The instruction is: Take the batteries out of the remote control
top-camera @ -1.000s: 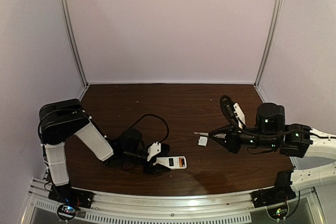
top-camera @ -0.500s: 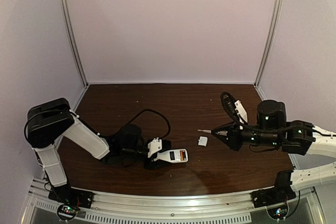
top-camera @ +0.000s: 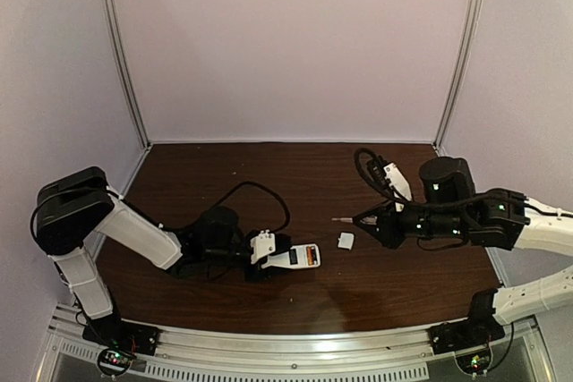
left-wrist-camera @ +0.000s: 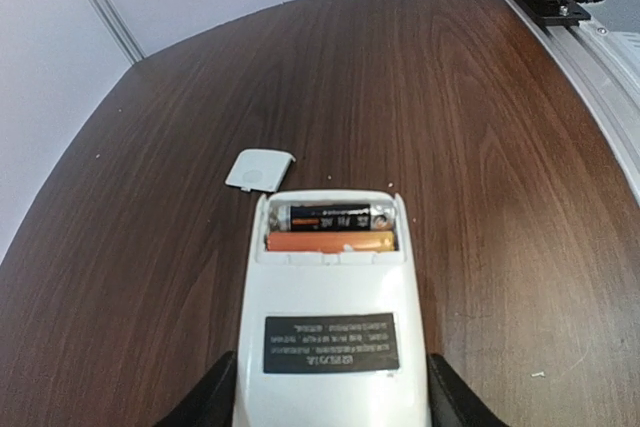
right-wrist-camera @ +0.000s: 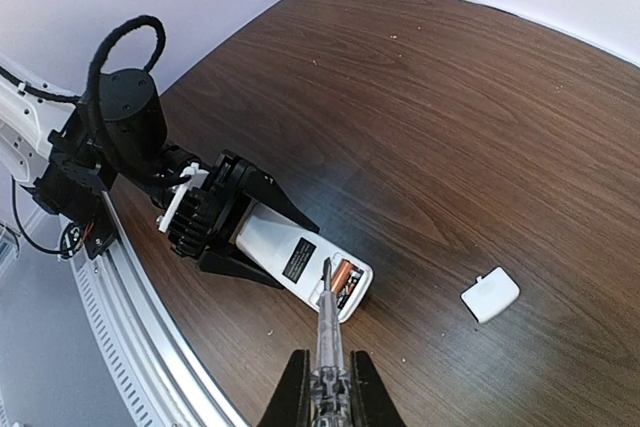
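Batteries [left-wrist-camera: 330, 242] are both still in their bay, so what has changed is only preparation. On the brown table [top-camera: 295, 176], the left arm [top-camera: 134, 230] has swung its shoulder lower and further left over the past second. The right arm [top-camera: 483, 221] has raised its elbow and moved it in toward the middle. The left arm's move has carried the remote control [top-camera: 300, 257] a little away from the near edge, toward the centre. It lies face down with its open end pointing at the right arm. The left gripper [top-camera: 267, 258] holds it by the long sides, with the jaws part-open at the handset's width. The right gripper [right-wrist-camera: 326, 387] is clamped tight on the clear handle of the screwdriver [right-wrist-camera: 326, 327]. In the wrist view the tip lines up with the open bay, but the overhead view shows it short of the remote, not touching. The small white cover [top-camera: 346, 241] lies where it lay before, just beside the tool's line and apart from the handset. The batteries, one dark and one orange, lie side by side across the bay. My judgement is that the prying has not begun and the next move is to bring the tip under one end of a cell.
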Robot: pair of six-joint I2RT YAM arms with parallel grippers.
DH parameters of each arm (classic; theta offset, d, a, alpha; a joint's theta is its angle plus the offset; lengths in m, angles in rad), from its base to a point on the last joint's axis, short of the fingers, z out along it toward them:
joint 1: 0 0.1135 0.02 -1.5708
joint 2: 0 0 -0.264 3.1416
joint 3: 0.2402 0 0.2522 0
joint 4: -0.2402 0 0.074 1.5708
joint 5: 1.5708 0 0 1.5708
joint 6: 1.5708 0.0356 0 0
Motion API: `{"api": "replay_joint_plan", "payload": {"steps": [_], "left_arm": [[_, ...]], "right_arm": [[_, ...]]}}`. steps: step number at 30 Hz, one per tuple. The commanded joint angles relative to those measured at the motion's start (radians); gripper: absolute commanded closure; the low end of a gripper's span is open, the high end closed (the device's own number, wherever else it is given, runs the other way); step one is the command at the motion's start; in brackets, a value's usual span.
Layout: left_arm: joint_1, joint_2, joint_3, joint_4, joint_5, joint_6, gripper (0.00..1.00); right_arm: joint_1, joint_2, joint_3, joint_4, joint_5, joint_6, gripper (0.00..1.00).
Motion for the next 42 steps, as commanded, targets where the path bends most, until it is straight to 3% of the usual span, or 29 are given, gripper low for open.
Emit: {"api": "replay_joint_plan", "payload": {"steps": [1,13,42], "left_arm": [[-0.004,-0.033,-0.017,0.022,0.006,0.044,1.0],[-0.003,-0.027,-0.033,0.008,0.042,0.076,1.0],[-0.003,-0.014,-0.018,-0.03,0.1,0.08,1.0]], "right_arm": [[0.017,0.074,0.08,-0.071,-0.038,-0.041,1.0],[0.072,0.238,0.163,-0.175,-0.034,-0.081,1.0],[0.085,0.42,0.171,-0.146,-0.031,-0.115,1.0]]}}
